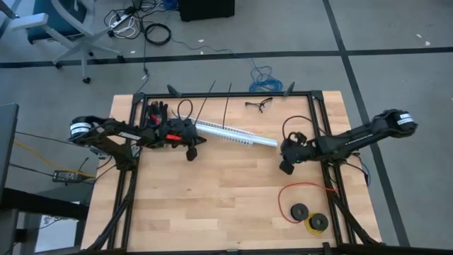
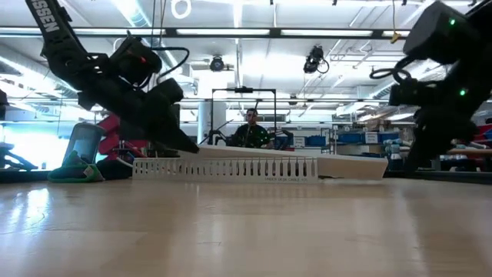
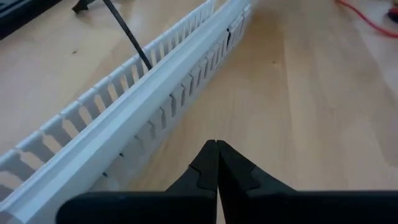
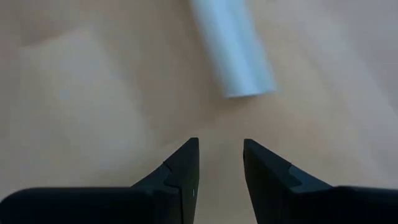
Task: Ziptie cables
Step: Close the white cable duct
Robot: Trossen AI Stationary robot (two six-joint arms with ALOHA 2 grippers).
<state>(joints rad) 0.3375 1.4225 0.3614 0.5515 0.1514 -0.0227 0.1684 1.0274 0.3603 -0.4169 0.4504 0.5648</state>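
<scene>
A long white slotted channel (image 1: 237,134) lies slanting across the far middle of the table, and the left wrist view shows both of its slotted sides. My left gripper (image 1: 191,151) (image 3: 216,149) is shut and hangs just on the near side of the channel's left end. My right gripper (image 1: 287,168) (image 4: 221,162) is open with a narrow gap, pointing down at bare table close to the channel's right end (image 4: 239,62). The cables do not show plainly. Whether the green heap (image 2: 73,169) at the far left is them, I cannot tell.
Thin black zip ties (image 1: 228,106) lie at the far edge, and one (image 3: 127,31) reaches the channel. A red wire loop with black spools (image 1: 304,205) sits near right. Black frame rails (image 1: 318,120) border the table. A person (image 2: 251,127) sits in the room behind.
</scene>
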